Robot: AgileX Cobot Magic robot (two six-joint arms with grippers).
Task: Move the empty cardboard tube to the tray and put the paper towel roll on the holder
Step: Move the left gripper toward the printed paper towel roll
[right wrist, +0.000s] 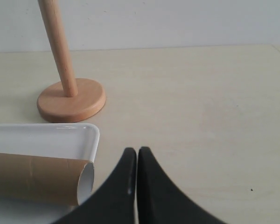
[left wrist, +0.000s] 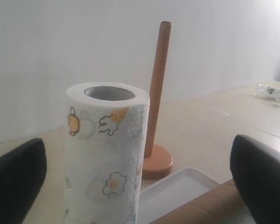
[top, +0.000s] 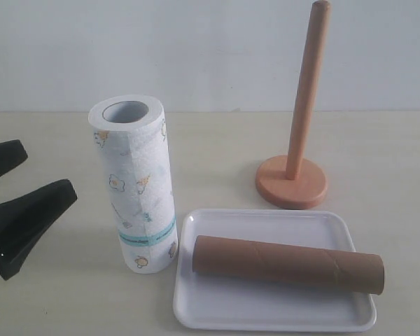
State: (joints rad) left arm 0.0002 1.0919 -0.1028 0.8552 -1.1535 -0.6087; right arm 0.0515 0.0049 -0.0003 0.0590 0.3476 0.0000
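Observation:
The paper towel roll (top: 135,185) stands upright on the table, white with small yellow figures and a teal band. My left gripper (top: 49,169) is open at the left edge, a short gap away from the roll and holding nothing. In the left wrist view the roll (left wrist: 105,154) stands ahead of the gripper (left wrist: 137,142), framed by its wide-apart fingers (left wrist: 16,182). The empty cardboard tube (top: 287,263) lies on its side in the white tray (top: 210,308). The wooden holder (top: 294,175) stands bare behind the tray. My right gripper (right wrist: 137,151) is shut and empty, just beside the tube's open end (right wrist: 37,179) and the tray's corner (right wrist: 46,137).
A pale wall runs along the back of the light wooden table (top: 378,154). A small clear plastic item (left wrist: 273,93) lies far off on the table in the left wrist view. The holder's disc base (right wrist: 72,100) sits close to the tray's far rim.

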